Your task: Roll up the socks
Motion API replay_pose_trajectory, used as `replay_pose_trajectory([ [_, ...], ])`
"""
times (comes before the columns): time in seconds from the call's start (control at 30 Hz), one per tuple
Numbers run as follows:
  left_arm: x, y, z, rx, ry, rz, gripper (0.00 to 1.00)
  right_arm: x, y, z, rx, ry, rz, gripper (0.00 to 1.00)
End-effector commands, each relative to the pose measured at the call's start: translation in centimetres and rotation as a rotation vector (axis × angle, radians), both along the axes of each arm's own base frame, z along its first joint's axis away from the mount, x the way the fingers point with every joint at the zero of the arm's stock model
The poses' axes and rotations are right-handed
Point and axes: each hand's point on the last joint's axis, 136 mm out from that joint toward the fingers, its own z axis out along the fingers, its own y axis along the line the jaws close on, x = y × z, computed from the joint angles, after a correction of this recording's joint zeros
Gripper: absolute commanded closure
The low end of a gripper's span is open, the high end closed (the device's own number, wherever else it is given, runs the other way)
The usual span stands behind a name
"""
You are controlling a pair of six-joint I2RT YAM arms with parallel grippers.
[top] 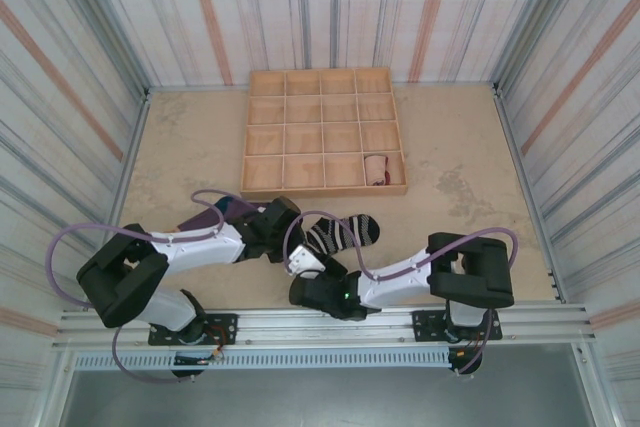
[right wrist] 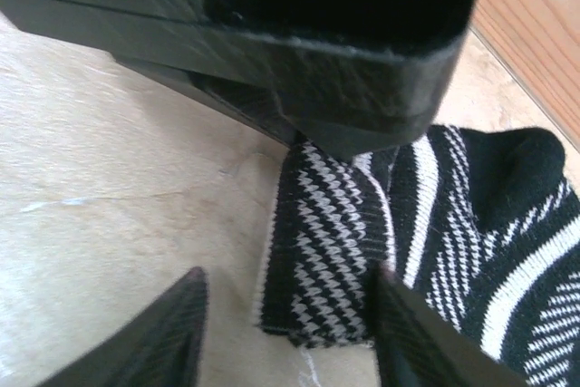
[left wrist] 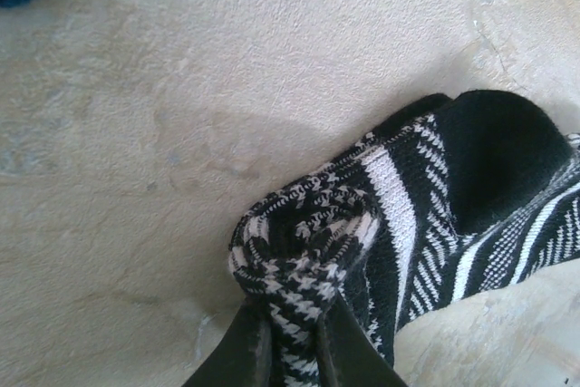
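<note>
1. The black-and-white sock [top: 345, 232] lies on the desk [top: 450, 177] in front of the wooden tray [top: 325, 190], between the two arms, with its dark toe pointing right.
2. The left end effector [left wrist: 292, 355] is pressed together on the sock's houndstooth cuff. The fabric there is already curled into a first tight turn.
3. The right end effector [right wrist: 290, 333] is spread, with one finger on either side of the cuff's flat edge. It grips nothing, and the left end effector's body hangs just above it.
4. A peach sock [top: 377, 169] sits rolled in the tray's front-right compartment. A purple sock [top: 210, 209] lies partly under the left arm.
5. The step in hand looks like the start of rolling the striped sock from cuff toward toe.
6. The next move probably calls for the right end effector to close on the cuff and the left one to let go.
7. One risk is that the two end effectors are very close and could collide.
</note>
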Motion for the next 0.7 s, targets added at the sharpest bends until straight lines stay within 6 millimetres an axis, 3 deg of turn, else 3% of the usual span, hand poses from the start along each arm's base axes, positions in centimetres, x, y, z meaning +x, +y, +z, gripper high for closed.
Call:
replay_pose_trajectory([
  [0.0, -1.3, 0.7, -1.2, 0.013, 0.065, -0.013, 1.00, 0.9, 0.3, 0.0, 0.026, -0.017, -0.044, 0.68],
  [0.17, -1.3, 0.6, -1.2, -0.008, 0.068, -0.029, 0.95, 1.1, -0.4, -1.1, 0.058, 0.032, -0.090, 1.00],
  [0.3, -1.1, 1.1, -0.8, -0.017, 0.050, -0.030, 0.77, 0.9, -1.2, -1.8, 0.094, 0.078, -0.118, 1.00],
  [0.37, -1.0, 1.6, -0.5, -0.023, 0.036, -0.025, 0.51, 0.9, -1.5, -2.4, 0.137, 0.151, -0.123, 1.00],
  [0.47, -0.6, 2.3, 0.4, -0.030, -0.006, -0.007, 0.26, 0.9, -2.1, -3.1, 0.186, 0.234, -0.142, 1.00],
  [0.67, 0.0, 3.6, 2.4, -0.039, -0.088, 0.017, 0.16, 1.0, -3.0, -4.5, 0.309, 0.413, -0.180, 1.00],
])
